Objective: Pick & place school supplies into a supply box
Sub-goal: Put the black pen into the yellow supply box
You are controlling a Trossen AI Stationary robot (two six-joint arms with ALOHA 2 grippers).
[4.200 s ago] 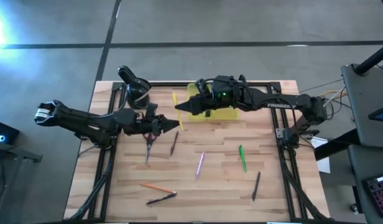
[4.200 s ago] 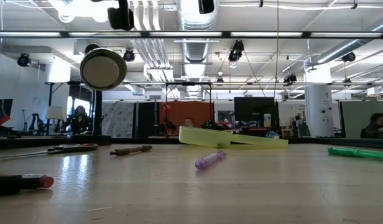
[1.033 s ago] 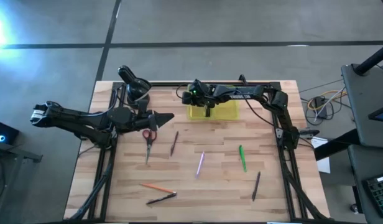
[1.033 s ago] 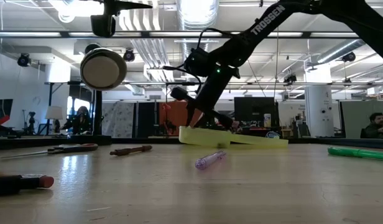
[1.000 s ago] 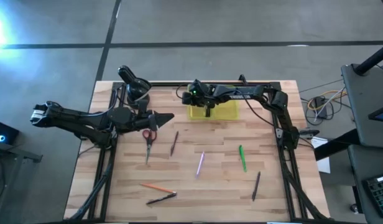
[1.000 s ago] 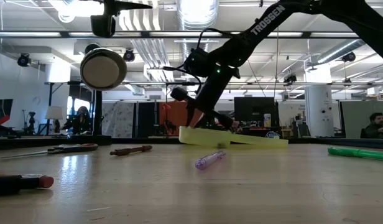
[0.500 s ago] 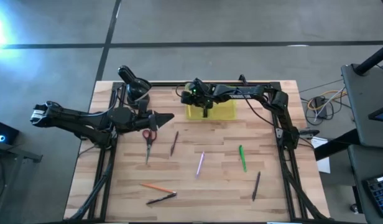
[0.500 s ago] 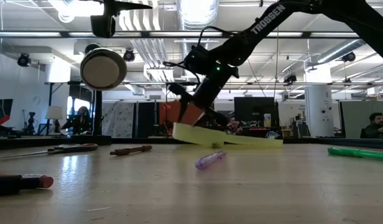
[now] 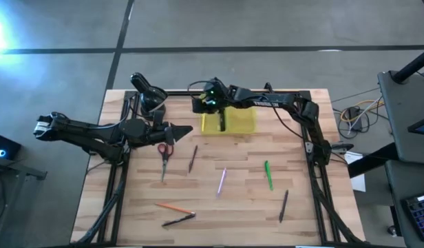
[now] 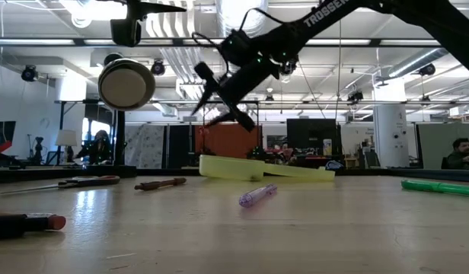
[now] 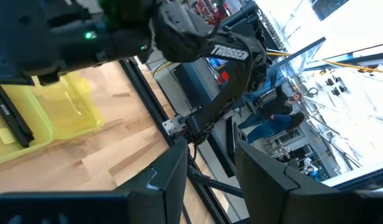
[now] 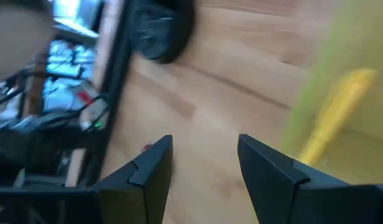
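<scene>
— What do you look like?
— My two arms (image 9: 267, 102) are dark, nearly black, with "TROSSEN" in white letters on the right one. A small green light (image 9: 210, 97) glows near that wrist.
— And your fingers?
— Flat, dark, angular fingers (image 12: 266, 171). Thin black cables loop along my right arm.

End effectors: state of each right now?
Left end effector: open, empty, hovering by the scissors.
Right end effector: open, empty, above the supply box.

The wooden worktop (image 9: 294, 207) carries a yellow supply box (image 9: 241, 122) at the back and a black desk lamp (image 9: 152, 105) near its left corner. Loose on it lie red-handled scissors (image 9: 164, 157), a brown pencil (image 9: 193, 158), a pink pen (image 9: 221, 181), a green pen (image 9: 268, 175) — plus a black pen (image 9: 283, 205), an orange pencil (image 9: 172, 207) and another black pen (image 9: 179, 220).
</scene>
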